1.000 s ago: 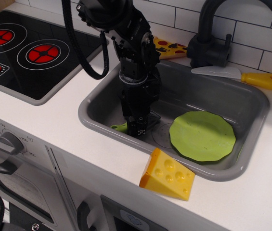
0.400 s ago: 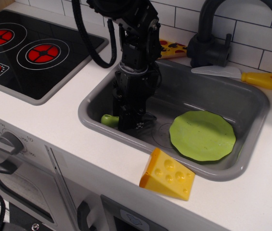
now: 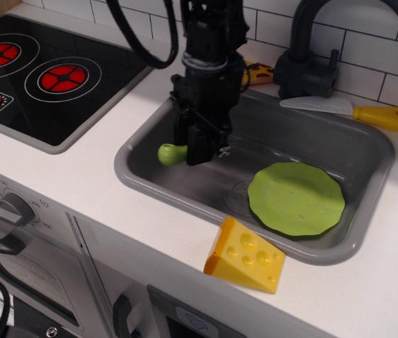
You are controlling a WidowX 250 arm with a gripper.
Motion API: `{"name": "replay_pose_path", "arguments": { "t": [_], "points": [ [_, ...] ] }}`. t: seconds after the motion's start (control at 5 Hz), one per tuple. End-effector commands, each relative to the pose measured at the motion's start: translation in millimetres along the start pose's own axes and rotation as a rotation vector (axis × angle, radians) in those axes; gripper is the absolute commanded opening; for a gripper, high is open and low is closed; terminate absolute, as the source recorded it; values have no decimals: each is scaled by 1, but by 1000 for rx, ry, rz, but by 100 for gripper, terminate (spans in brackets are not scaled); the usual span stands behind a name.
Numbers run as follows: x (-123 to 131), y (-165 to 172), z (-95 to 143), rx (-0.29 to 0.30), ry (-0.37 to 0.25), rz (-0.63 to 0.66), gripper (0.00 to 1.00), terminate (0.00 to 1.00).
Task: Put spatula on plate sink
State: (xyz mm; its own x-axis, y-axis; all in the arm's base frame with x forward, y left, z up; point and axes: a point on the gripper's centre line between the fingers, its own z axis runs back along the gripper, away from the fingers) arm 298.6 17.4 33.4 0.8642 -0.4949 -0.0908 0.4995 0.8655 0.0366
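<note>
My black gripper hangs over the left part of the grey sink, shut on the spatula. The spatula's lime-green handle sticks out to the left of the fingers, lifted above the sink floor; its dark head is hidden behind the gripper. The round lime-green plate lies flat on the sink floor to the right of the gripper, apart from it and with nothing on it.
A yellow cheese wedge sits on the counter at the sink's front rim. A yellow-handled knife lies behind the sink beside the black faucet. A pizza slice lies behind the arm. The stove is at left.
The gripper has risen from the sink floor with the spatula in it. The green handle went from low at the sink's front wall to higher up, still pointing left.
</note>
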Motion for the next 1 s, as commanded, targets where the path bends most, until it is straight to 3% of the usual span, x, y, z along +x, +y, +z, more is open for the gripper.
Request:
{"name": "replay_pose_path", "arguments": {
  "t": [0.0,0.4,0.6,0.8],
  "points": [
    [43,-30,23,-7,-98,-17,0,0],
    [67,-63,-7,2,-103,-20,0,0],
    [73,-73,-15,-18,-127,-10,100,0],
    [70,-74,-4,-36,-176,14,100,0]
  ]
}}
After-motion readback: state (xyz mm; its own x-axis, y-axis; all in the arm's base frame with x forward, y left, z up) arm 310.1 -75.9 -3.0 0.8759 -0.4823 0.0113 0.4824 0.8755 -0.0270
